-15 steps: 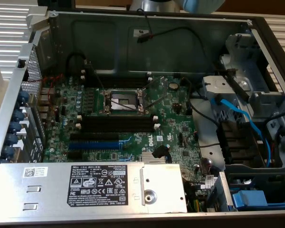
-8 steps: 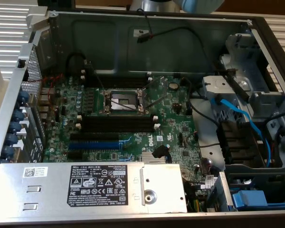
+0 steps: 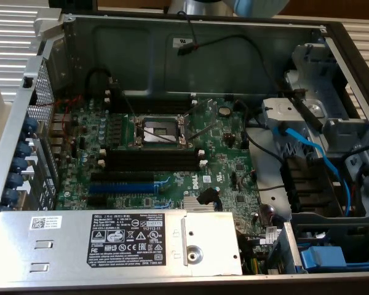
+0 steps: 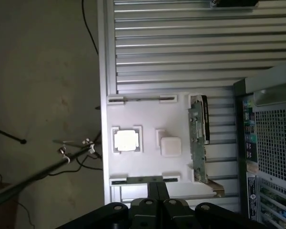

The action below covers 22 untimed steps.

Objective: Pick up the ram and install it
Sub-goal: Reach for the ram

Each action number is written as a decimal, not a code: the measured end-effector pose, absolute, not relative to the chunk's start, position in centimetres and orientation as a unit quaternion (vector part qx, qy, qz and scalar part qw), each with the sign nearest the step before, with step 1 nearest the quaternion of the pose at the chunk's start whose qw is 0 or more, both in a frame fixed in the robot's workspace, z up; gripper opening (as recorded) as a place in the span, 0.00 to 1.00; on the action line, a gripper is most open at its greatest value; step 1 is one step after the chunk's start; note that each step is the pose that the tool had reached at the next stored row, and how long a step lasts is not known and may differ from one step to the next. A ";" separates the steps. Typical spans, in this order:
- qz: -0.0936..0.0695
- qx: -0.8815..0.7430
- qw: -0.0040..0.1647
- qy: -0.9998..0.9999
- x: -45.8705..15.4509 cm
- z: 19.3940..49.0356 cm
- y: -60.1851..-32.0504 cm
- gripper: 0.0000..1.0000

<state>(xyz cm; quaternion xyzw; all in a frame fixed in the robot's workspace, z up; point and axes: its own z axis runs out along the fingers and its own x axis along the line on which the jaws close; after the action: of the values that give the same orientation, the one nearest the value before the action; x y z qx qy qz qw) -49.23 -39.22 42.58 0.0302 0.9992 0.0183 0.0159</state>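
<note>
Evidently the ram (image 4: 198, 143) is light, stiff but fragile — it lies in the white tray (image 4: 148, 109) on the counter (image 4: 181, 47) beside the PC case (image 4: 271, 143), apart from the gripper (image 4: 157, 186), jaws clenched on nothing — so pinch its long edges, not chips/contacts.

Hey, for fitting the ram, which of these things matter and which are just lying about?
For the job:
- ram, on edge in the white tray
- black memory slots on the motherboard
- end effector, shut, high above the ram

Just lying about:
- processor chip
- expansion card
- blue slot
- power supply
</note>
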 end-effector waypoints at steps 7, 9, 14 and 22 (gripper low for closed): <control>0.018 0.030 0.017 0.999 -50.0 42.5 -40.3 0.11; 0.019 0.030 0.017 0.999 -50.0 42.5 -41.0 0.11; 0.019 0.030 0.015 0.999 -49.9 42.5 -41.2 0.11; 0.019 0.030 0.014 0.999 -49.9 42.5 -41.2 0.11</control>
<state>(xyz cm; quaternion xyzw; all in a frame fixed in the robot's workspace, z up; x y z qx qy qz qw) -49.89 -41.18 42.54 0.0303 0.9993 0.0195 0.0141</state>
